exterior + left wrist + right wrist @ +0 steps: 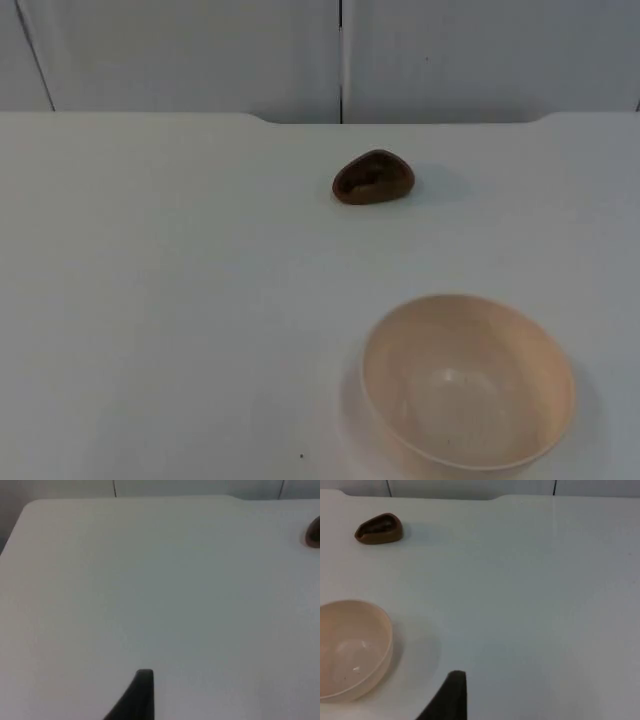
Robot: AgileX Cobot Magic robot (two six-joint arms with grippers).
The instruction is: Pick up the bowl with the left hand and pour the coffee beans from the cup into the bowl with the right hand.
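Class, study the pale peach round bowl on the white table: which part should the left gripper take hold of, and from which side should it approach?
Probably the rim. The pale peach round bowl stands upright and open on the white table, and its curved wall offers no flat faces. A descent from above, one finger inside and one outside the left-facing rim, seems best. The small brown cup lies well apart.

I read the bowl (pixel 468 380) as smooth cream plastic with a faint gloss inside. The brown cup (pixel 373 177), farther back, looks matt, maybe ceramic or wood. The white tabletop (pixel 160 300) is smooth and matt.
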